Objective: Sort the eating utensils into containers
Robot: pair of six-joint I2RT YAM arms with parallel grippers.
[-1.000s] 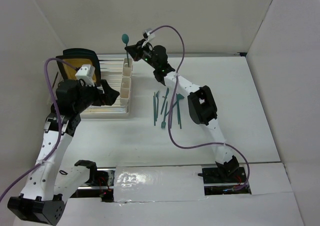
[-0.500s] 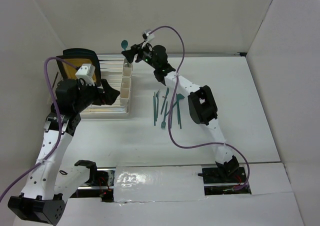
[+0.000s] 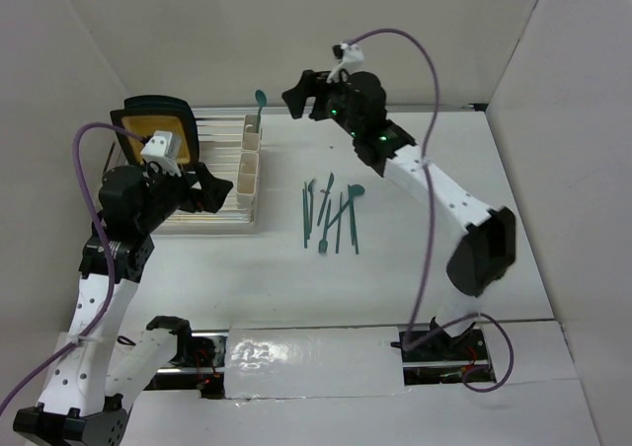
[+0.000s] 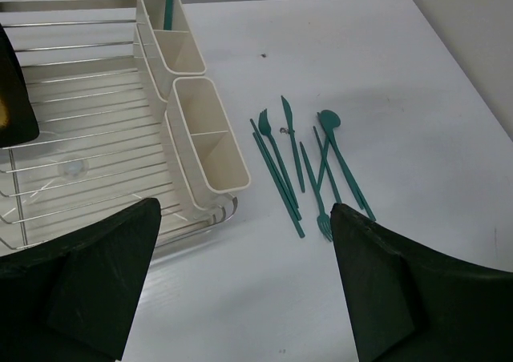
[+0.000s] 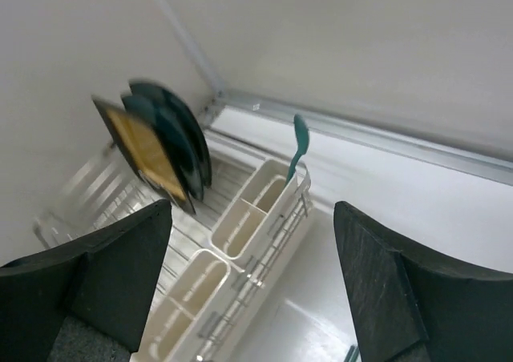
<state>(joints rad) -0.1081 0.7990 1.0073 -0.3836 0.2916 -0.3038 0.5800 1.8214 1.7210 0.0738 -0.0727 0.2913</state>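
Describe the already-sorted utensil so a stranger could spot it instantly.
Find the clear dish rack on the left of the table, then the row of cream cups along its right edge. In the farthest cup stands a teal spoon, the only one upright; the other utensils lie flat on the table.

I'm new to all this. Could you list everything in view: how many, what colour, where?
slim teal plastic spoon: one, teal, standing in the farthest container compartment
loose teal plastic cutlery: several, teal, overlapping on the table beside the containers
cream rectangular plastic containers: two, cream, each two-compartment, along the rack's edge
clear wire-ribbed dish rack: one, clear, on the table
black-rimmed yellow plate: one, upright in the rack
dark round plates: count unclear, behind the yellow plate
white table: one, white, under everything
left pincer: one, black, open, empty, by the rack
right pincer: one, black, open, empty, raised near the spoon
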